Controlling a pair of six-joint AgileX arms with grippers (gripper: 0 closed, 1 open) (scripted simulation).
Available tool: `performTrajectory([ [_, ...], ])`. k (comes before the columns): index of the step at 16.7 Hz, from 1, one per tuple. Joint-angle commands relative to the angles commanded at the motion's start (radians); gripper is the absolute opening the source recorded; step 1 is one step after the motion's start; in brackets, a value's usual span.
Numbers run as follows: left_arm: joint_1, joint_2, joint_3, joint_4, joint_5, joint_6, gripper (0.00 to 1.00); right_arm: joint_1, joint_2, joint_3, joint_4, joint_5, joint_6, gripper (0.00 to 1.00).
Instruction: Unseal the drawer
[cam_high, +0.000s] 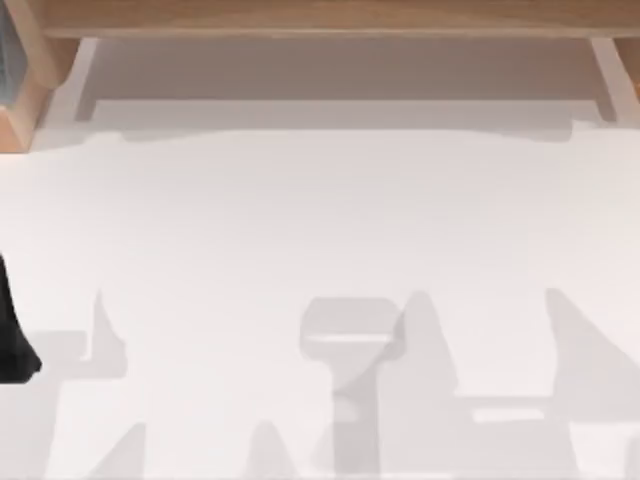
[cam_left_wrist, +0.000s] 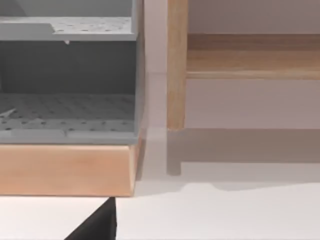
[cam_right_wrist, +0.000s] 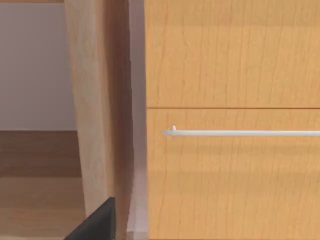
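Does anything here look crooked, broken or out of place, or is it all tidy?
Nothing stands out. In the right wrist view the drawer front sits flush and shut, its silver handle bar straight and level. The grey perforated shelves in the left wrist view look level and intact, and the white table shows no spill.

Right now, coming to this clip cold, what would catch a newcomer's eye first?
Most striking is the wooden drawer front in the right wrist view, crossed by a slim silver handle bar, with a seam above it and the drawer looking closed. The left wrist view shows a grey perforated shelf unit sitting on a wooden base. From above, the white table carries arm shadows, with a wooden frame along its far edge.
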Motion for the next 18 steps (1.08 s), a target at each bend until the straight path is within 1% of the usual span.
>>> performTrajectory([
  [6,0.000,0.000,0.000,0.000,0.000,0.000,1.00,0.002,0.012,0.005,0.009,0.000,-0.012,1.00],
  [9,0.000,0.000,0.000,0.000,0.000,0.000,1.00,0.003,0.105,0.044,0.077,-0.002,-0.109,1.00],
  [11,0.000,0.000,0.000,0.000,0.000,0.000,1.00,0.004,0.211,0.083,0.147,-0.002,-0.226,1.00],
  [13,0.000,0.000,0.000,0.000,0.000,0.000,1.00,0.006,0.341,0.127,0.230,0.002,-0.383,1.00],
  [18,0.000,0.000,0.000,0.000,0.000,0.000,1.00,0.017,0.706,0.240,0.463,0.024,-0.868,1.00],
])
